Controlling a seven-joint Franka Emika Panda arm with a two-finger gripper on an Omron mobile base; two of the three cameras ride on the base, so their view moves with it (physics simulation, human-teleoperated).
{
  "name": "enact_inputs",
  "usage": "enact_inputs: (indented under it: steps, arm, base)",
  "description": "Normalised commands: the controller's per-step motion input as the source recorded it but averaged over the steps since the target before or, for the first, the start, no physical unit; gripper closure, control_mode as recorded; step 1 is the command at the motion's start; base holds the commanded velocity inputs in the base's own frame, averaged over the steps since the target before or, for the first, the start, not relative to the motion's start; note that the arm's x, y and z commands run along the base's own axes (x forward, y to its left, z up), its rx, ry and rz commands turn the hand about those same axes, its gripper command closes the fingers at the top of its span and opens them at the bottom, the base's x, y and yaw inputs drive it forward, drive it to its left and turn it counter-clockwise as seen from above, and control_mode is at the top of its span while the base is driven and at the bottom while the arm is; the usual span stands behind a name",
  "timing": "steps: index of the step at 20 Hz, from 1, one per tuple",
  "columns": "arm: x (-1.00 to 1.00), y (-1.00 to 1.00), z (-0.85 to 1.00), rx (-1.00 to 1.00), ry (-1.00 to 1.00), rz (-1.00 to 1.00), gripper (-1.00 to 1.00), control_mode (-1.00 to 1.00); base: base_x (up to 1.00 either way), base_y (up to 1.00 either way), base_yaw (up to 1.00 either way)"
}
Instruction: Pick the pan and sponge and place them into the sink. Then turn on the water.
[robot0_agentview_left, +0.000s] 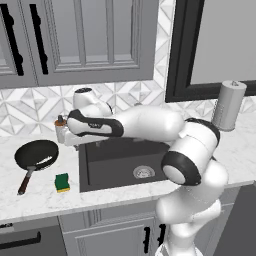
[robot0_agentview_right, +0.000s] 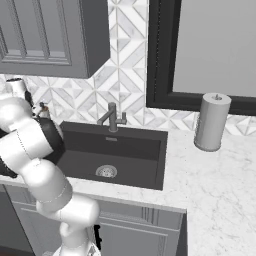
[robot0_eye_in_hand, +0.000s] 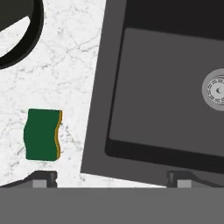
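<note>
Here the arm (robot0_agentview_left: 145, 125) reaches from the base at lower right toward nine o'clock across the sink (robot0_agentview_left: 105, 175), its hand high above the sink's left rim in the left base view. In the hand view the gripper (robot0_eye_in_hand: 111, 177) is released, its two tips standing wide apart at the bottom with nothing between them; one tip sits over the counter (robot0_eye_in_hand: 78, 65), the other over the sink's edge. The pan (robot0_agentview_left: 36, 155) lies on the counter well left of the sink, its handle running toward seven o'clock from the bowl; in the hand view only an arc of its rim appears at eleven o'clock. The sponge (robot0_eye_in_hand: 42, 134), green side up with a yellow edge, lies on the counter between pan and sink, apart from both, at about six o'clock from the gripper. The drain (robot0_eye_in_hand: 215, 89) sits at three o'clock in the hand view. The faucet (robot0_agentview_right: 112, 118) stands at the sink's rear edge, and a paper roll (robot0_agentview_right: 212, 121) stands upright at two o'clock from the basin. A small object (robot0_agentview_left: 60, 131) behind the hand, perhaps a bottle, is too hidden to name surely.
</note>
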Motion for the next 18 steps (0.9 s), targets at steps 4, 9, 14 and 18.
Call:
enact_inputs:
  steps: [4, 9, 14, 18]
  arm:
    - [0.08, 0.27, -0.18, -0.03, 0.0, 0.0, -1.0, -1.0]
    - [0.0, 0.01, -0.01, -0.02, 0.0, 0.0, -1.0, -1.0]
    - [0.0, 0.22, -0.23, 0.0, 0.0, 0.0, -1.0, -1.0]
    - [0.0, 0.37, -0.17, 0.0, 0.0, 0.0, -1.0, -1.0]
  base:
    - [0.0, 0.0, 0.0]
    - [0.0, 0.0, 0.0]
    - [0.0, 0.0, 0.0]
    - [0.0, 0.0, 0.0]
